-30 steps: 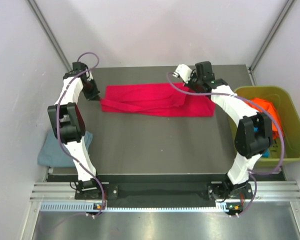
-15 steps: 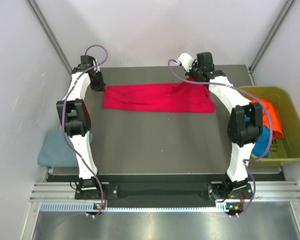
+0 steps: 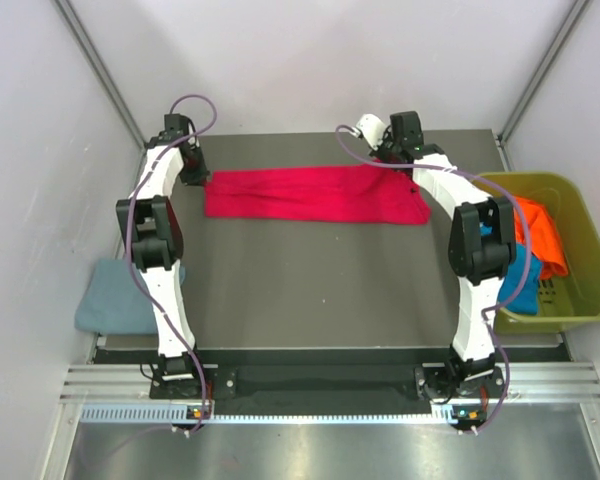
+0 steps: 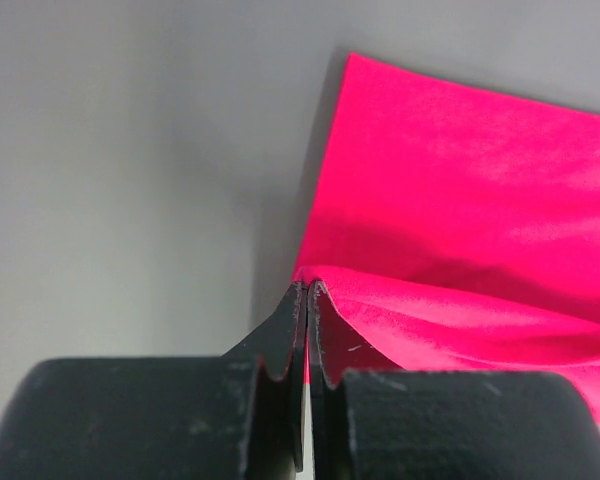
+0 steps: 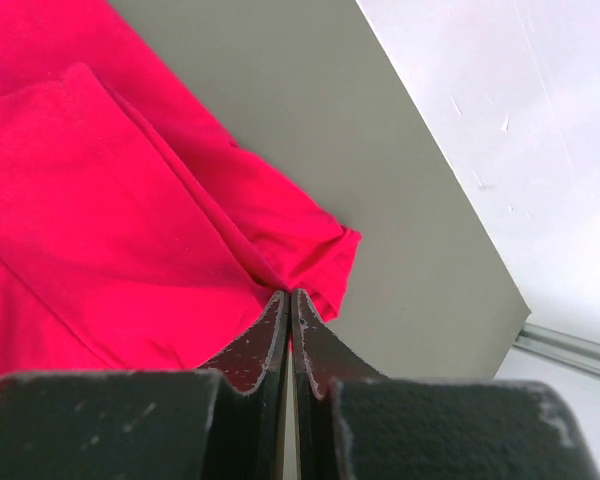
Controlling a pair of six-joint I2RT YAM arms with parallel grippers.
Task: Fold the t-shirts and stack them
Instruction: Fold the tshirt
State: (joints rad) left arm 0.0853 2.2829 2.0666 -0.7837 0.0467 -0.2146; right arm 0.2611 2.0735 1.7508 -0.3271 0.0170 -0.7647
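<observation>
Left fingers [image 4: 298,310] are clamped on the left edge of the red shirt [image 3: 315,195]. In the last second both arms have swung back and drawn it out flat across the far bench [image 3: 310,290] (the bunched fold is gone). Right fingers [image 5: 283,312] pinch its right end. It looks folded lengthwise into a long strip.

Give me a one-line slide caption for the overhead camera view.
The left gripper and right gripper pinch opposite ends of the red t-shirt folded on the table, the green bin at right.
</observation>
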